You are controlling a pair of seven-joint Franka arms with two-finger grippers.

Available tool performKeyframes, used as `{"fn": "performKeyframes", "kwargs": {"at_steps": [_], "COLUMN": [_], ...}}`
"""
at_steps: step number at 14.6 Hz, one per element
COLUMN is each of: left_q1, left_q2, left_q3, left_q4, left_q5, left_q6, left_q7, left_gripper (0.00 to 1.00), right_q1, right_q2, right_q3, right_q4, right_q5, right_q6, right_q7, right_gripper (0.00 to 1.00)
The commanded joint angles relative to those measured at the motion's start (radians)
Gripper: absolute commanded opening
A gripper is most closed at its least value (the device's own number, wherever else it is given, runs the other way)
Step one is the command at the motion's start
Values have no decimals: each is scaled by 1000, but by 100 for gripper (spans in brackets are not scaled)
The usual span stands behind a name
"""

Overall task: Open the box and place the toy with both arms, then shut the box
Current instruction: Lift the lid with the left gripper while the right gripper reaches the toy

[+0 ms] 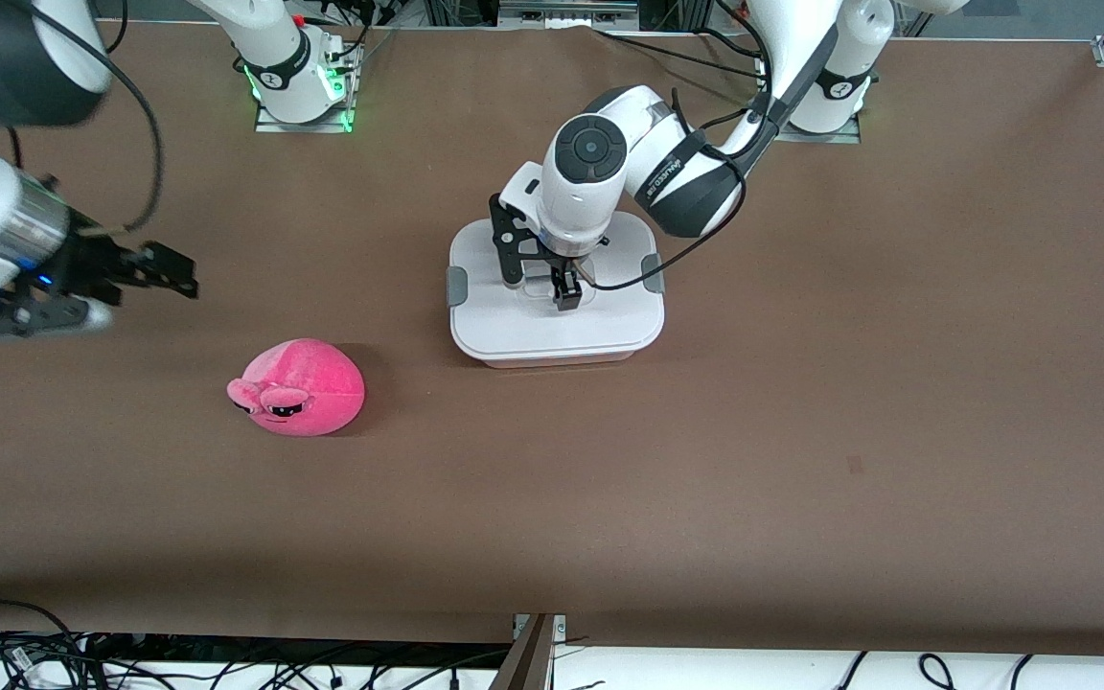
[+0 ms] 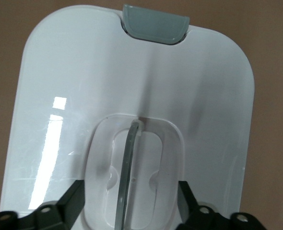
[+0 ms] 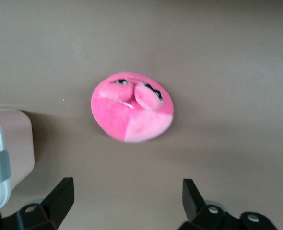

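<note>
**Left fingers straddling the lid handle, right fingers spread and empty**

You are looking at the box (image 1: 557, 331) sitting on the brown bench (image 1: 801, 431) near its middle, with the white lid (image 1: 514, 326) on and a grey clip (image 1: 457, 286) showing at each short side. Your left gripper (image 1: 566, 287) is sitting low over the centre of the lid, right at the clear recessed handle (image 2: 130, 177). In the left wrist view its fingers (image 2: 70, 201) are standing wide apart, one on each side of the recess, with the thin handle bar running between them; they are gripping nothing.

Your right gripper (image 1: 164, 268) is hanging over bare bench toward the right arm's end, with nothing in it. Its fingers (image 3: 60, 196) are standing wide apart in the right wrist view.

The toy (image 1: 298, 387) is lying on the bench nearer to the front camera than the box, well apart from it, toward the right arm's end, its dark sleepy eyes facing the front camera
</note>
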Motion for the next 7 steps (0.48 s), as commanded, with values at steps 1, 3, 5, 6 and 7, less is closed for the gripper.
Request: {"fn": "performKeyframes", "kwargs": {"at_steps": [1, 3, 5, 6, 7], "left_q1": [-10, -7, -4, -4, -4], "left_q2": [0, -6, -10, -13, -20], "left_q3": [11, 10, 10, 10, 10], "left_q4": [7, 7, 8, 8, 17], "left_q5": [17, 17, 17, 17, 19], "left_q6": [-12, -13, -16, -21, -45], "left_q7": [14, 16, 24, 24, 22], "left_gripper": [0, 0, 0, 0, 0], "right_q1": [29, 35, 34, 34, 32], "right_q2": [93, 131, 134, 134, 136], "right_q3": [-7, -7, -7, -7, -7], "right_q4": [16, 16, 15, 12, 10], "right_q5": [13, 13, 13, 14, 16], "right_q6": [88, 128, 126, 123, 123], "right_q7": [-4, -4, -7, -7, -7], "right_gripper": [99, 99, 99, 99, 99]}}
